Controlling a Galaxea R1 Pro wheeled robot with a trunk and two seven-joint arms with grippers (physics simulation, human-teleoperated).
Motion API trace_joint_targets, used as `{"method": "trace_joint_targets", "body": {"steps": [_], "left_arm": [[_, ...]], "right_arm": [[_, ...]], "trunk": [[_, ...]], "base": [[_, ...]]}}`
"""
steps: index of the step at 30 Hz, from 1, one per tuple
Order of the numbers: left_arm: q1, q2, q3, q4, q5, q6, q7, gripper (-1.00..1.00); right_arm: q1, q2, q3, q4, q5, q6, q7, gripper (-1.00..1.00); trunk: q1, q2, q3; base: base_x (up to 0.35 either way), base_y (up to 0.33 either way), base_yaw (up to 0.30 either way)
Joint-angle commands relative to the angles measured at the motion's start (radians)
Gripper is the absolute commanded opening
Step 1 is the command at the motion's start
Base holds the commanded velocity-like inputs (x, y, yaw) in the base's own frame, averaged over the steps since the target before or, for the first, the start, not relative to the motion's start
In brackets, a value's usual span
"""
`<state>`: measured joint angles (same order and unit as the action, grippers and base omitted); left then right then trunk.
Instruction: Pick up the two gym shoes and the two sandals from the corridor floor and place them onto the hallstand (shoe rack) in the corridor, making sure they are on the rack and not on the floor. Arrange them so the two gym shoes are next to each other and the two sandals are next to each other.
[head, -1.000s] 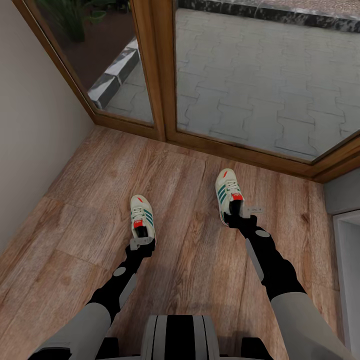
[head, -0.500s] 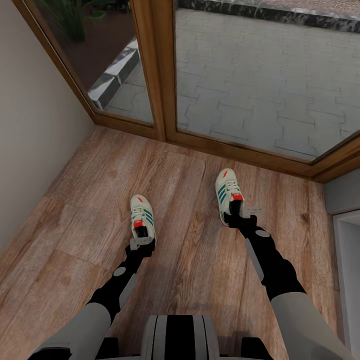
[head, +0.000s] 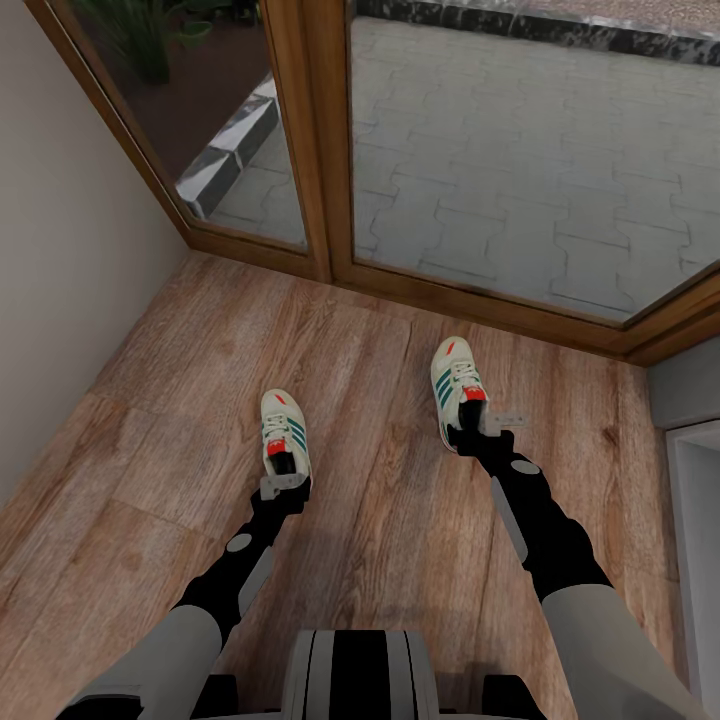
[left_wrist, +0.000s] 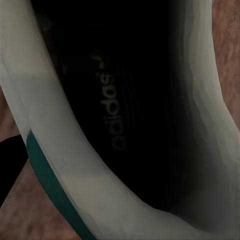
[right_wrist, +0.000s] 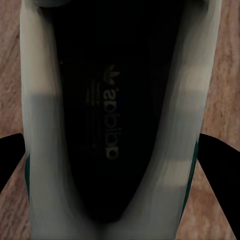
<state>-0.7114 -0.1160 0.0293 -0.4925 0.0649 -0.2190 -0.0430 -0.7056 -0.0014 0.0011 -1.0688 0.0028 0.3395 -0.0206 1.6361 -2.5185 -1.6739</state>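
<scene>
Two cream-white gym shoes with green stripes lie apart on the wood-plank corridor floor, toes pointing to the glass door. My left gripper is down at the heel of the left gym shoe; in the left wrist view one dark finger presses the outside of that shoe's wall, and the other finger is hidden behind the shoe's far wall. My right gripper sits at the heel of the right gym shoe, with its fingers against both sides of the heel. The sandals and hallstand are out of view.
A wooden-framed glass door closes the corridor just beyond the shoes. A beige wall runs along the left. A white unit's edge and a grey surface stand at the right.
</scene>
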Motion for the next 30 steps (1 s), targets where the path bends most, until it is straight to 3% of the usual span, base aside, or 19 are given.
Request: {"method": "trace_joint_targets", "body": {"steps": [1, 11, 30], "left_arm": [[0.000, -0.001, 0.003, 0.001, 0.007, -0.002, -0.004, -1.00], [0.000, 0.002, 0.004, -0.061, 0.007, 0.001, -0.005, -1.00], [0.000, 0.005, 0.008, -0.066, 0.007, 0.003, -0.003, -1.00]], "right_arm": [[0.000, 0.000, 0.000, -0.002, 0.000, 0.006, -0.002, -1.00], [0.000, 0.001, 0.000, 0.000, 0.000, 0.006, -0.002, -1.00], [0.000, 0.001, 0.002, 0.004, 0.007, 0.006, -0.008, -1.00]], "trunk": [[0.000, 0.000, 0.000], [-0.005, 0.002, 0.038], [-0.013, 0.007, 0.112]], "base": [[0.000, 0.000, 0.000], [0.000, 0.000, 0.000], [0.000, 0.000, 0.000]]}}
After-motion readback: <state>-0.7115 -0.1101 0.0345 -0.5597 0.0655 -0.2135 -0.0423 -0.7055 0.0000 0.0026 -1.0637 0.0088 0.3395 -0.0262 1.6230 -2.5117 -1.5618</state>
